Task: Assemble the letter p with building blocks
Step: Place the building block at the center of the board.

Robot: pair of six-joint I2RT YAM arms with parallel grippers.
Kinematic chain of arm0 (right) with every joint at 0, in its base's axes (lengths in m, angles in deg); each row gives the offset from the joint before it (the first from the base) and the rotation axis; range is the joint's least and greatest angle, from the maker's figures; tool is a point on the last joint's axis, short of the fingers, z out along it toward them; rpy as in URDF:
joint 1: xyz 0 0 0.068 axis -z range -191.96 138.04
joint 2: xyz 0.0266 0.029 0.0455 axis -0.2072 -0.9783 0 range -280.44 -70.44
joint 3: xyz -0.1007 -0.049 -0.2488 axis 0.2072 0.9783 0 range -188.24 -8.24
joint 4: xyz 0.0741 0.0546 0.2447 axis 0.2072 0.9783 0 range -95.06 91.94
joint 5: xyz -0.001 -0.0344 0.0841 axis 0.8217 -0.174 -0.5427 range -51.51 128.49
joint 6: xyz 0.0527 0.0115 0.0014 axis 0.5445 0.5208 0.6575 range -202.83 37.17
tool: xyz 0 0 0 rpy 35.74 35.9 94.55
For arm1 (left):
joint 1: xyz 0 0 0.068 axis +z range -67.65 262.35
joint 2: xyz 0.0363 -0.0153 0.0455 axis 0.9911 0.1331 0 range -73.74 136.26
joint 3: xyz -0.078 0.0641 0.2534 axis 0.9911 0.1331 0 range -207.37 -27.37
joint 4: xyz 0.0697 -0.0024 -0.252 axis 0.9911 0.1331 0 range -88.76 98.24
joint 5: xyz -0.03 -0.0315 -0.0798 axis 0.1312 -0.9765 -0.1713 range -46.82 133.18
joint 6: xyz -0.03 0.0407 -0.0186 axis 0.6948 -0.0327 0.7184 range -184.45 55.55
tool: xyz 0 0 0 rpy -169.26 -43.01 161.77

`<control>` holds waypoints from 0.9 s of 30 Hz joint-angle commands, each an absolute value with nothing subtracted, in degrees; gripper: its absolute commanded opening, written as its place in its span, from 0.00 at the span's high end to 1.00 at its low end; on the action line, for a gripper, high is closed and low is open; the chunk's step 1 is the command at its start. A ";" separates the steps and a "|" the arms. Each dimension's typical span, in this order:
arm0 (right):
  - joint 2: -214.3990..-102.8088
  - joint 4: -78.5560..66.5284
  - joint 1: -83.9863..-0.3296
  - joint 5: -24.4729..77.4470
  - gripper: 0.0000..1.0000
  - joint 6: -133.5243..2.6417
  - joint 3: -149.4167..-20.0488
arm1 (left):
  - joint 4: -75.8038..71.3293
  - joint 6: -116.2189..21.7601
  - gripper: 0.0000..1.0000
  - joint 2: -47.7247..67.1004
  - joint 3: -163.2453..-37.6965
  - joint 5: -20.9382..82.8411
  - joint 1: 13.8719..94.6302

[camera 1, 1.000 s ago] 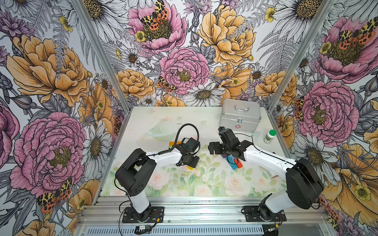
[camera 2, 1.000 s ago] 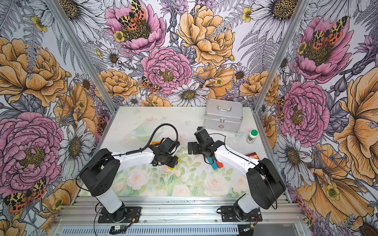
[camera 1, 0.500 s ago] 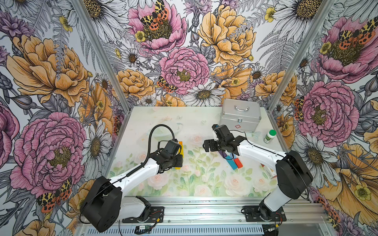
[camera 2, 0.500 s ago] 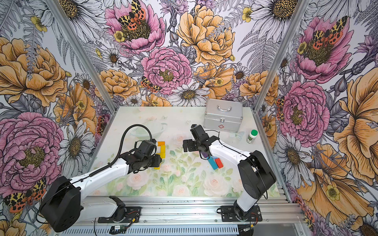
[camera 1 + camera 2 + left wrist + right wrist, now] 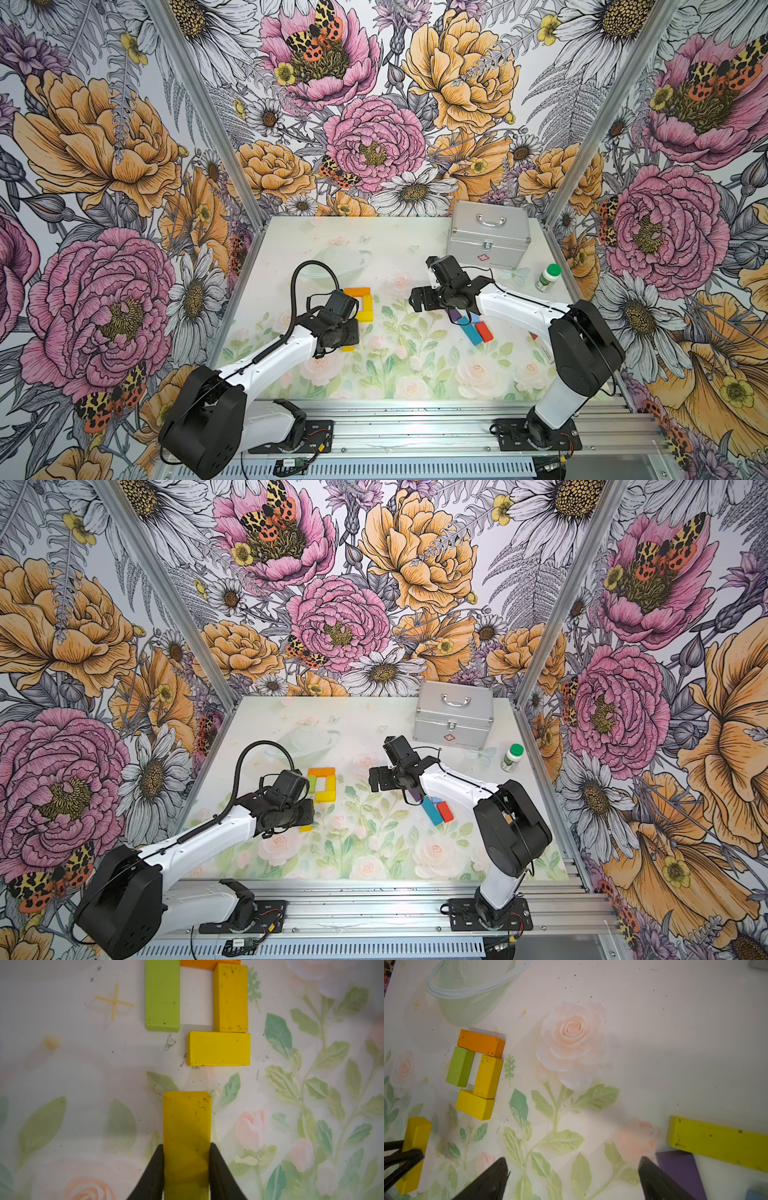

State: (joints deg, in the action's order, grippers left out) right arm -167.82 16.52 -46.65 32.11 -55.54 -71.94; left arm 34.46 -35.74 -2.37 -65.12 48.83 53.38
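The left gripper (image 5: 186, 1145) is clamped on a dark yellow block (image 5: 187, 1118), held just short of a partly built loop: a bright yellow block (image 5: 218, 1048) lies crosswise, an amber block (image 5: 230, 998) and a green block (image 5: 162, 995) stand parallel, and an orange block (image 5: 480, 1043) caps them. The right gripper (image 5: 573, 1159) hangs wide and empty beside a purple block (image 5: 679, 1167), a long yellow block (image 5: 716, 1142), a blue block (image 5: 469, 332) and a red block (image 5: 484, 331). Farthest back are a silver case (image 5: 490, 237) and a green-capped bottle (image 5: 548, 277).

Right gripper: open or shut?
Open. In the right wrist view the right gripper has its fingers wide apart over the mat, nothing between them.
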 commanded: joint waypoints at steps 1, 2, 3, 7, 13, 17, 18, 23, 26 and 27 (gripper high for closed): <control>-168.70 16.10 -47.20 31.54 0.01 -56.11 -73.37 | 34.39 -34.05 1.00 -2.78 -63.89 51.59 54.54; -168.89 16.12 -47.20 31.54 0.01 -56.11 -73.37 | 34.38 -34.18 1.00 -2.99 -63.68 51.82 54.74; -169.07 16.16 -47.20 31.46 0.01 -56.11 -73.44 | 34.32 -34.26 1.00 -3.29 -63.58 52.22 54.81; -169.92 16.12 -47.20 31.09 0.01 -56.15 -73.63 | 33.74 -34.22 1.00 -2.73 -63.84 52.41 54.97; -170.12 16.13 -47.29 31.11 0.01 -55.78 -73.85 | 32.14 -36.10 1.00 0.57 -64.41 52.01 56.74; -169.88 16.15 -47.29 31.52 0.01 -55.43 -73.38 | 31.05 -36.74 1.00 2.44 -64.65 50.96 58.03; -169.80 16.13 -47.29 31.63 0.01 -55.33 -73.20 | 30.53 -36.93 1.00 2.65 -64.63 50.27 58.35; -169.93 16.22 -47.38 31.63 0.01 -55.23 -73.04 | 29.55 -37.51 0.98 4.07 -65.16 49.33 58.47; -170.38 16.12 -47.42 31.54 0.01 -55.22 -73.32 | 29.52 -37.57 0.97 4.62 -65.42 49.24 58.51; -170.59 16.25 -47.52 31.54 0.01 -55.23 -73.43 | 29.49 -37.64 0.96 4.78 -65.47 49.11 58.61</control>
